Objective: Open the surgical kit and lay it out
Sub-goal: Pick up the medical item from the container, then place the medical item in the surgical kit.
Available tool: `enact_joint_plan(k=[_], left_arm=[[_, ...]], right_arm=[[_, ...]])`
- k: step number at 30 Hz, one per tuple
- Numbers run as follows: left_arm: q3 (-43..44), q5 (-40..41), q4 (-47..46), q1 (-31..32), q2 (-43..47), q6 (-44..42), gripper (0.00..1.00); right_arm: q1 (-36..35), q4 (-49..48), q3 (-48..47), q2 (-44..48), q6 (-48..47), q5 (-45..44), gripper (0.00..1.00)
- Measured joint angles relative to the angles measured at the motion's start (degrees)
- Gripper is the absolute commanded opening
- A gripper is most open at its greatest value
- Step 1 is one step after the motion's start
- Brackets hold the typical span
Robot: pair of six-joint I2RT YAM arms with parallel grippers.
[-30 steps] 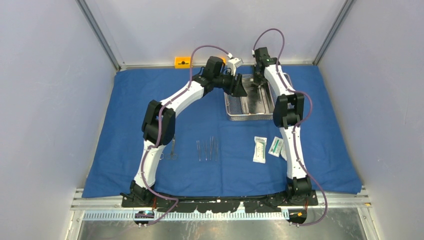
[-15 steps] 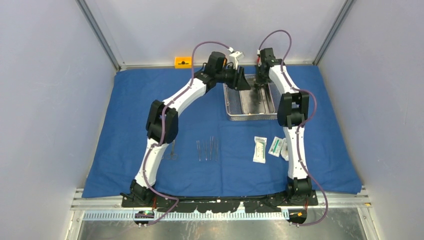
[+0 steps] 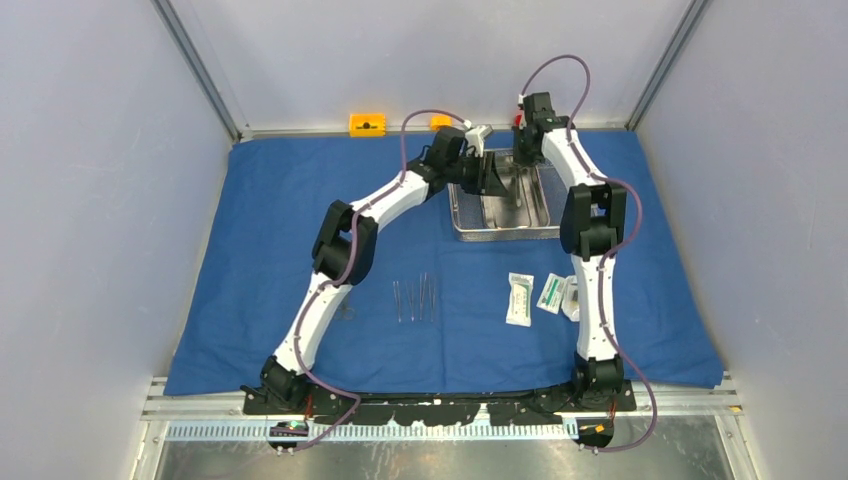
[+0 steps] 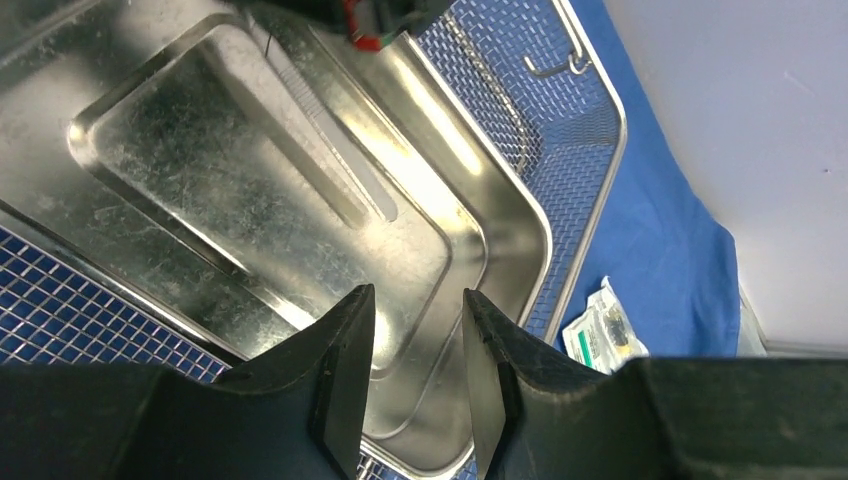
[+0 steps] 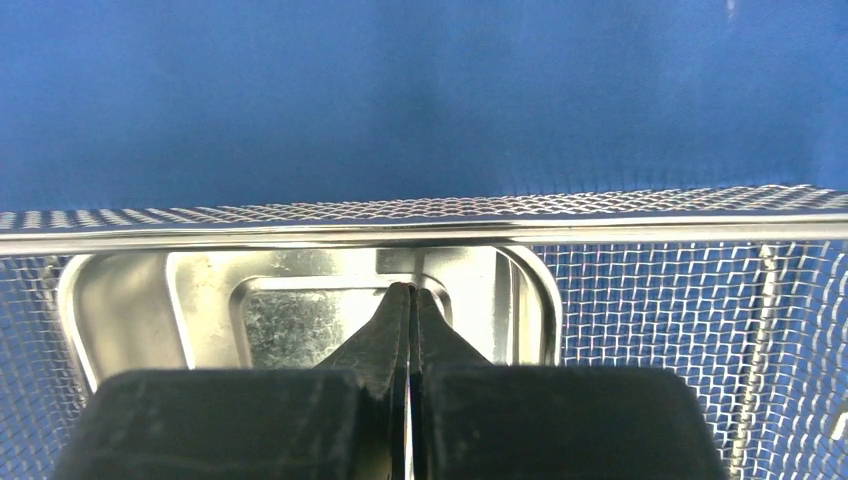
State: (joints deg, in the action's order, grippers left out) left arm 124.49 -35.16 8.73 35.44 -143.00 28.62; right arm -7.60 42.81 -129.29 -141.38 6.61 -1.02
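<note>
The blue cloth (image 3: 300,200) lies spread flat with the wire-mesh basket (image 3: 458,222) at its far middle and the steel tray (image 3: 530,205) inside it. My right gripper (image 5: 408,290) is shut at the tray's far end on slim metal tweezers (image 4: 335,150), which slant down into the tray. My left gripper (image 4: 415,297) hovers over the tray (image 4: 200,150) with its jaws open and nothing between them. Several slim instruments (image 3: 415,298) and three white packets (image 3: 519,298) lie on the near cloth.
Two orange blocks (image 3: 365,124) (image 3: 440,121) sit on the ledge beyond the cloth's far edge. Grey walls close in the left, right and back. A basket handle (image 4: 560,65) hooks over the mesh rim. One packet (image 4: 600,335) lies just outside the basket.
My left arm swung right, bringing its gripper over the tray, and its jaws narrowed slightly. My right gripper stayed shut and barely moved.
</note>
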Motion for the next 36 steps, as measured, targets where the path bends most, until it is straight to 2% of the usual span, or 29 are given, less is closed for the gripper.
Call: enact_joint_plan(k=[7, 11, 15, 26, 29, 36], left_arm=[[2.2, 1.1, -1.3, 0.4, -3.5, 1.4, 0.4], [5.0, 1.4, -2.2, 0.6, -5.8, 2.5, 0.46], [7.5, 1.7, -5.3, 0.9, -8.2, 4.7, 0.5], [10.5, 3.1, -12.2, 2.1, -12.4, 9.9, 0.53], [10.6, 3.5, -13.0, 2.1, -12.9, 10.6, 0.52], [11.2, 4.0, -15.6, 2.4, -13.4, 13.2, 0.4]], right_arm=[[0.0, -1.0, 0.7, 2.6, 0.1, 0.1, 0.0], [0.0, -1.3, 1.0, 3.8, 0.7, 0.1, 0.0], [0.0, -1.5, 2.2, 5.1, 1.2, 0.1, 0.0], [0.0, -1.8, 6.4, 9.6, 2.2, 1.0, 0.0], [0.0, -2.0, 7.6, 10.9, 2.5, 1.4, 0.0], [0.0, -2.3, 9.6, 12.5, 2.9, 2.1, 0.0]])
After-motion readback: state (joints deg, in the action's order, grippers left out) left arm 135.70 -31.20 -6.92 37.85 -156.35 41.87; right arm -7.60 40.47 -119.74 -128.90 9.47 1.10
